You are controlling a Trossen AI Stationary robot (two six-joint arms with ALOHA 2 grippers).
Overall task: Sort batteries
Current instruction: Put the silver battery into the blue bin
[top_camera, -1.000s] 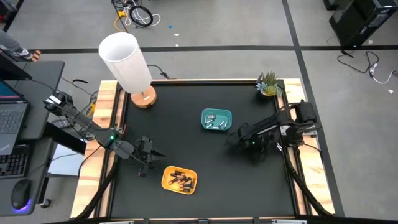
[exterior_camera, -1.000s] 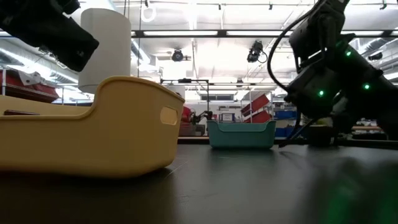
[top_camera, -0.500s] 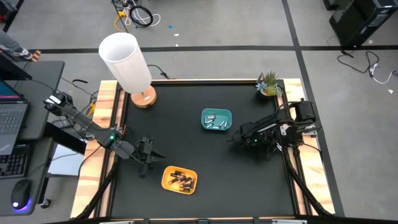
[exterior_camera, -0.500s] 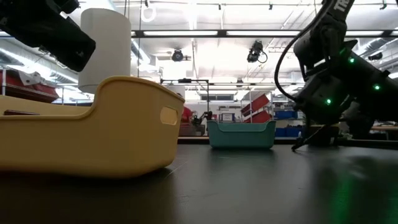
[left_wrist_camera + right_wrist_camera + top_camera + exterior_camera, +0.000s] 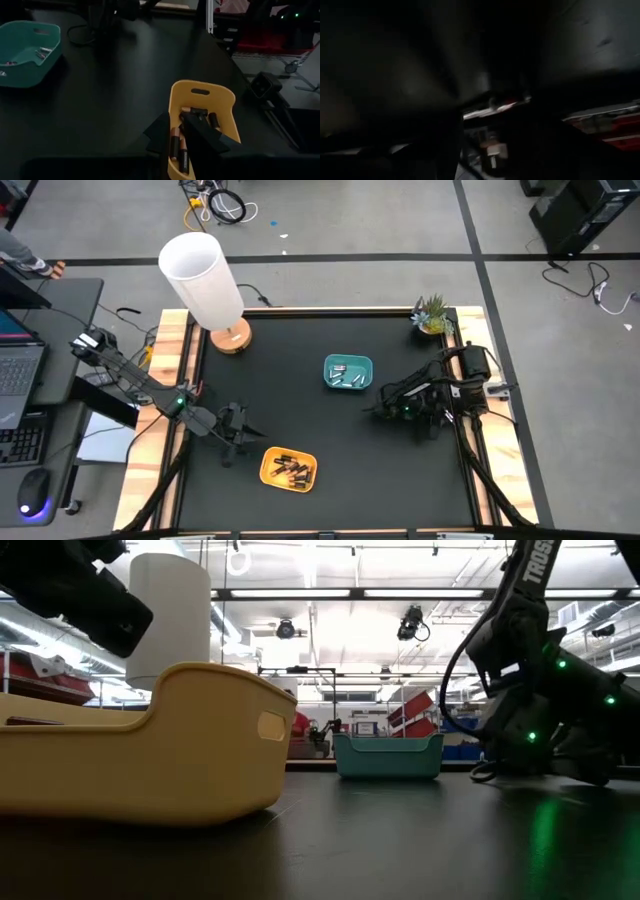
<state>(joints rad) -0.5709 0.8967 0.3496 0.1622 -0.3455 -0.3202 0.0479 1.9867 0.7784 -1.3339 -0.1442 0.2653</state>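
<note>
1. Two groups of batteries are in view, each already in a tray: the dark copper-ended batteries (image 5: pixel 289 470) lie in the yellow tray (image 5: pixel 268 459) near the table's front, and the silvery batteries (image 5: pixel 347 375) lie in the teal tray (image 5: pixel 331 366) toward the middle.
2. No loose cell shows on the black table (image 5: pixel 300 350) in the high view, so the sort looks finished or close to it.
3. Within the yellow tray the copper-ended cells (image 5: pixel 176 145) lie jumbled, their long axes pointing different ways, as the left wrist view shows.
4. That tray sits just beside the left gripper (image 5: pixel 236 442), on the side toward the table's middle, and this arm is the nearer one to it.
5. Its dark fingers (image 5: pixel 200 140) show over the tray with a gap between them and nothing gripped.
6. Near the teal tray, on its right, the right gripper (image 5: pixel 378 404) rests low by the table's right edge, clearly apart from the tray.
7. Whether the right jaws are apart or together I cannot tell; its wrist view is dark.
8. Any further pick would, I judge, fall to whichever arm stands by that tray.
</note>
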